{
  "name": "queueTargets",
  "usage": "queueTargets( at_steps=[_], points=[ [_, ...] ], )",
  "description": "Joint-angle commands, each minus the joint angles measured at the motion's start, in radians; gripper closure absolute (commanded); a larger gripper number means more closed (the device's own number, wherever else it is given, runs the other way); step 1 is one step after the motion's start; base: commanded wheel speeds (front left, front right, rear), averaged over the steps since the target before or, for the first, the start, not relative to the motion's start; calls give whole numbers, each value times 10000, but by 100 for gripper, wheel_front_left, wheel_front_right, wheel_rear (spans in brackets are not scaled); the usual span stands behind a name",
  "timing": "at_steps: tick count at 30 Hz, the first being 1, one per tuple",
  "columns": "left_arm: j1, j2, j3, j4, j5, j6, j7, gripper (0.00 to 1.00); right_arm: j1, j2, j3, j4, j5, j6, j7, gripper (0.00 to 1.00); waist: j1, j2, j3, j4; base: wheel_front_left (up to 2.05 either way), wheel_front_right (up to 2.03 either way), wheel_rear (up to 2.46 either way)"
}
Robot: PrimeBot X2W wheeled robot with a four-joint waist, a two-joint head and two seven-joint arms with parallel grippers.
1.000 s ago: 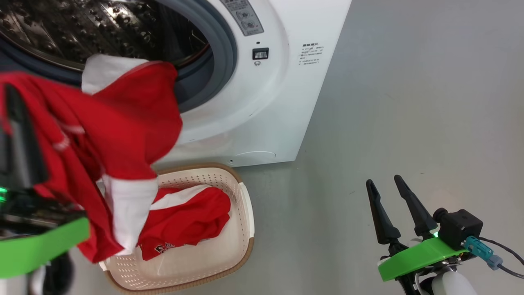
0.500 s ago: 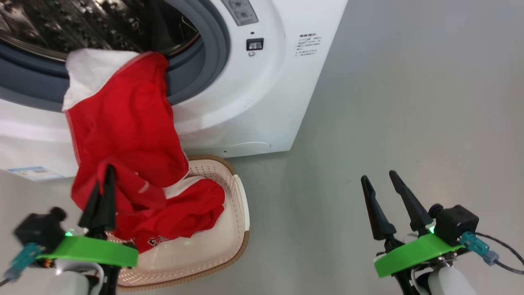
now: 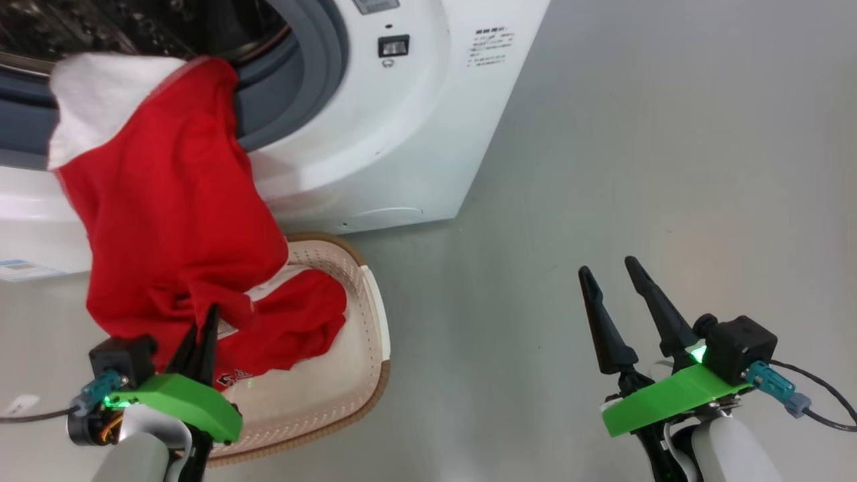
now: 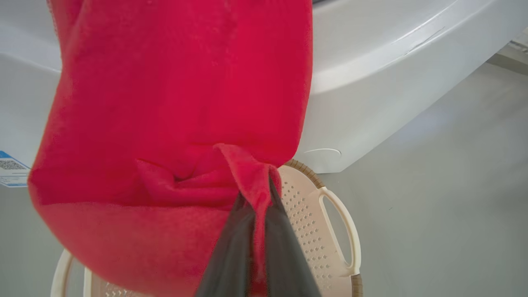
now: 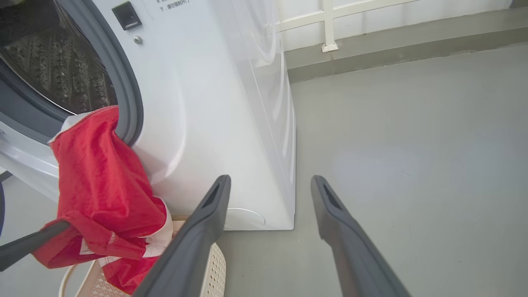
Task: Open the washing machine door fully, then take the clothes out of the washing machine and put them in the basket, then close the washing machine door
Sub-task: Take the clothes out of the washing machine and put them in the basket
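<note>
At the far left of the head view, a blue label sticker (image 3: pixel 20 270) sits low on the front of the washing machine (image 3: pixel 375 134). Just right of it, the clothes (image 3: pixel 167 201), a bright red garment with white parts, hang out of the machine's open mouth. The white end lies over the grey rubber ring (image 3: pixel 315 60) at the lip of the perforated steel drum (image 3: pixel 100 27). The red body drapes down the white front panel, and its lower end is held up by the left hand above the basket (image 3: pixel 375 321).

The left hand (image 3: pixel 209 314) is low over the near left part of the basket. Its two dark fingers are pressed together on a fold of the red fabric, and the left wrist view shows the cloth pinched between them.

The cream perforated basket with its brown rim stands on the floor (image 3: pixel 636 167) right in front of the machine. The left wrist view shows one side handle (image 4: pixel 350 243) on its right.

Further right, the grey floor lies beyond the machine's side panel. The right hand (image 3: pixel 609 268) is at the lower right, well apart from the basket and the clothes, with its fingers spread wide and nothing between them.
</note>
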Motion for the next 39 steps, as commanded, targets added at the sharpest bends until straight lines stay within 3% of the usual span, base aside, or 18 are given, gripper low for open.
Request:
queueTargets(
  at_steps=[1,9,18,33,34,36,39],
  points=[
    [-338,382,159,192,-95,-29,-80,100,-110,21,276,-262,58,16,-118,0,0,-1,217,-161,0,0,0],
    [-1271,539,-897,1968,-413,-30,-81,100,-331,21,425,-380,177,16,-118,0,0,-1,812,-414,0,0,0],
    [-2320,672,-2792,3994,-1439,-30,-81,100,-616,22,637,-498,341,16,-118,0,0,-1,1484,-738,0,0,0],
    [-3149,1115,-4762,4621,-3043,-30,269,100,-799,22,692,-590,447,16,-118,0,0,-1,1929,-952,0,0,0],
    [-3181,1129,-4844,4673,-3123,-30,241,89,-798,22,692,-588,452,16,-118,0,0,-1,1924,-954,0,0,0],
    [-3232,1137,-5003,4757,-3273,-30,197,78,-805,22,694,-588,461,16,-118,0,0,-1,1922,-953,0,0,0],
    [-3293,1138,-5230,4856,-3501,-30,153,40,-817,22,696,-594,463,16,-118,0,0,-1,1917,-939,0,0,0]
  ],
)
